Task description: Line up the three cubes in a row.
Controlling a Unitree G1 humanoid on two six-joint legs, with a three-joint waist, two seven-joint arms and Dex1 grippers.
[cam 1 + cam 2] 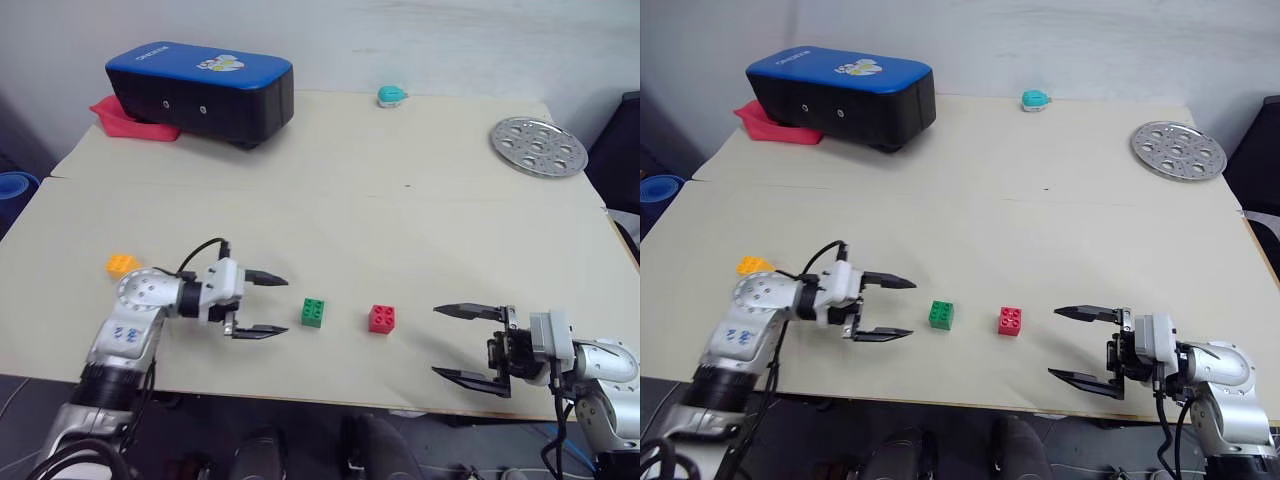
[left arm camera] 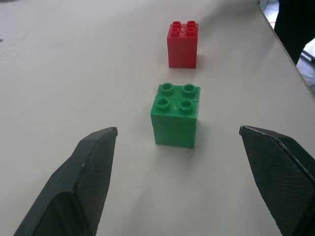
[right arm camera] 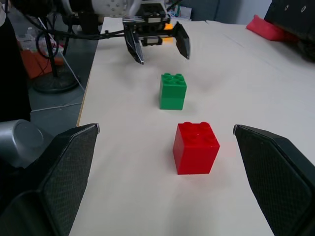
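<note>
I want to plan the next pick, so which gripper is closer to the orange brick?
Left. The left gripper is open beside the green brick, with the orange brick just behind its wrist. The right gripper is open across the table, beyond the red brick.

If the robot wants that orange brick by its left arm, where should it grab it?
Probably by two opposite flat side walls, coming from above with the left gripper. The orange brick lies flat on the table, close beside the left arm, with the studs seemingly on top; much of it is hidden, so this is a guess.
</note>
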